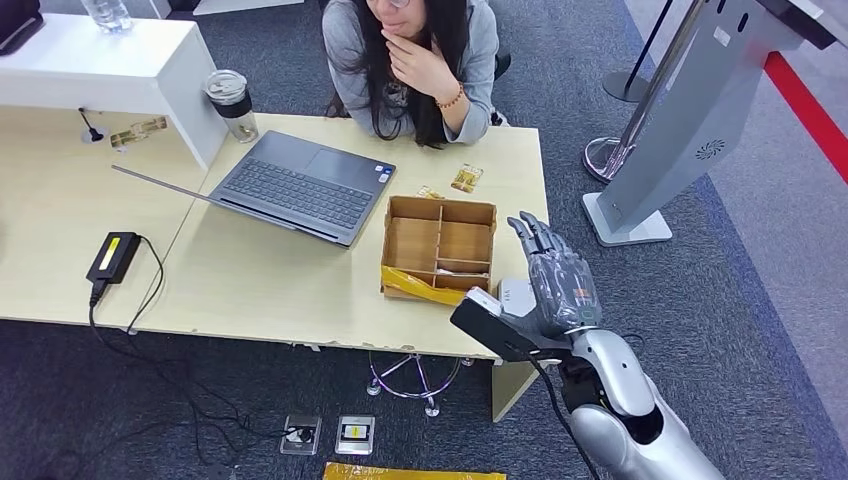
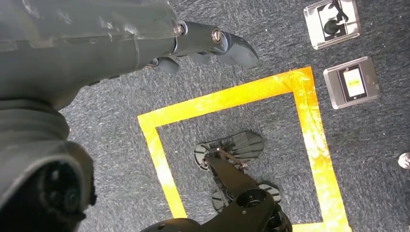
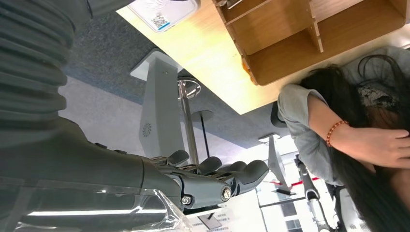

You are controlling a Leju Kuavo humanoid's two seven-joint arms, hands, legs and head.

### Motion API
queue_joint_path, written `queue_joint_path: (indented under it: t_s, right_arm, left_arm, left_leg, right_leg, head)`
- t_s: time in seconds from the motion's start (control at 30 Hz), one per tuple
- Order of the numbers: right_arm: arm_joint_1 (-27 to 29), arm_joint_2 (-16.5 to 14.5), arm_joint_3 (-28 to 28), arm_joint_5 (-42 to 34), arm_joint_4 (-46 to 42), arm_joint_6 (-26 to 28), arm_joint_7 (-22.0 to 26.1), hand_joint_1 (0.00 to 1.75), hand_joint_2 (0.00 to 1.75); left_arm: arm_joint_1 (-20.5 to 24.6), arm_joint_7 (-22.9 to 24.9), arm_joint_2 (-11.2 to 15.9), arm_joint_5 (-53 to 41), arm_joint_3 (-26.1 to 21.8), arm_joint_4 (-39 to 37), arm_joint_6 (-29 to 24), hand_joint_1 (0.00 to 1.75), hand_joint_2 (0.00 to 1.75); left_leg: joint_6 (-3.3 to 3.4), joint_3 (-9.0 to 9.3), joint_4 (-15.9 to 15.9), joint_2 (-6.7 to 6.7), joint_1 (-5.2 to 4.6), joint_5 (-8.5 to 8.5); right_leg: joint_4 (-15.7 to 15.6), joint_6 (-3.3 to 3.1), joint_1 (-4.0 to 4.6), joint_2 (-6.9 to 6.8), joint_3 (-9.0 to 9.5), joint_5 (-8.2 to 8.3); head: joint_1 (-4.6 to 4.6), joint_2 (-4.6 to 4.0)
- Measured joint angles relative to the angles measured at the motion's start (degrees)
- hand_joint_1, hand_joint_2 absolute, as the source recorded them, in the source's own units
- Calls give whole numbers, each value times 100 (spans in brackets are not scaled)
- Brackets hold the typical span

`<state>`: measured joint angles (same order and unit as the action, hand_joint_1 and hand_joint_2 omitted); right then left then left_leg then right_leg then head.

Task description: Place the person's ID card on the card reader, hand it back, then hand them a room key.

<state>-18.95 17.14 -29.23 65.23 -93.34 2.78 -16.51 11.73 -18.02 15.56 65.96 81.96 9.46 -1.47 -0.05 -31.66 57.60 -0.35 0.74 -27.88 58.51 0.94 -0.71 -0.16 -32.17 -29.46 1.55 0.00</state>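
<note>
My right hand (image 1: 556, 272) is raised over the table's front right corner, fingers stretched out and holding nothing. Its dark fingers (image 3: 227, 175) also show in the right wrist view, empty. Just under it lies a white card reader (image 1: 514, 294), seen with a printed code (image 3: 160, 9) in the right wrist view. A small yellow card (image 1: 466, 178) lies on the table in front of the seated person (image 1: 410, 60), and a second small card (image 1: 430, 192) lies beside it. My left hand (image 2: 212, 43) hangs over the floor, empty.
An open wooden box (image 1: 440, 245) with dividers stands left of my right hand, something yellow (image 1: 418, 286) in its front slot. A laptop (image 1: 300, 185), a cup (image 1: 231, 102), a black adapter (image 1: 113, 256) and a white counter (image 1: 100, 60) lie further left. A grey kiosk stand (image 1: 680, 130) is on the right.
</note>
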Motion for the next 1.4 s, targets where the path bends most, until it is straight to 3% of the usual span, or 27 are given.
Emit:
queue_joint_path:
  t_s: [0.5,0.73,1.4]
  right_arm:
    - [-1045,-846,-173,59,2101,403,426,0,175]
    - [-1179,-1156,-276,109,2692,544,404,0,175]
    - [-1172,-1230,-333,142,2879,384,247,0,175]
  left_arm:
    - [1,-48,2,-11,1,0,23,0,0]
    - [-3,-51,4,13,3,0,25,0,0]
    - [-14,-56,46,19,3,0,36,0,0]
  left_leg:
    - [-1,-1,0,-3,1,1]
    - [-1,-1,0,-3,1,1]
    - [-2,3,1,-1,1,1]
  right_leg:
    - [2,-1,1,-1,-1,-1]
    - [1,-2,1,-1,-2,-1]
    - [1,-2,2,1,-2,-1]
  head:
    - [0,0]
    - [0,0]
    - [1,0]
